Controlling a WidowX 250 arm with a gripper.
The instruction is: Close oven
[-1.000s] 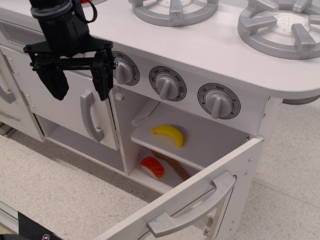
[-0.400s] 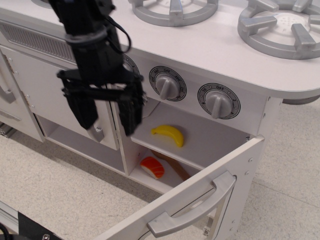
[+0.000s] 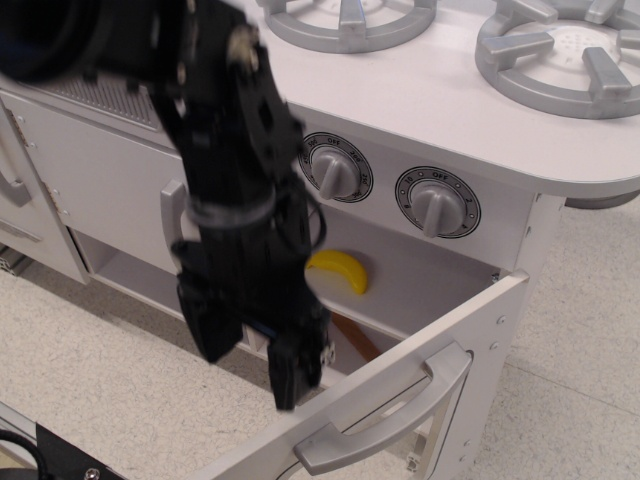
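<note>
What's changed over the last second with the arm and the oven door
The gripper has swung down and to the right, from beside the knobs to just in front of the open oven, near its door. Its fingers are spread and hold nothing. It now hides the orange-and-white toy on the lower shelf. The door is open as before, its handle untouched, and the banana has not moved.
</note>
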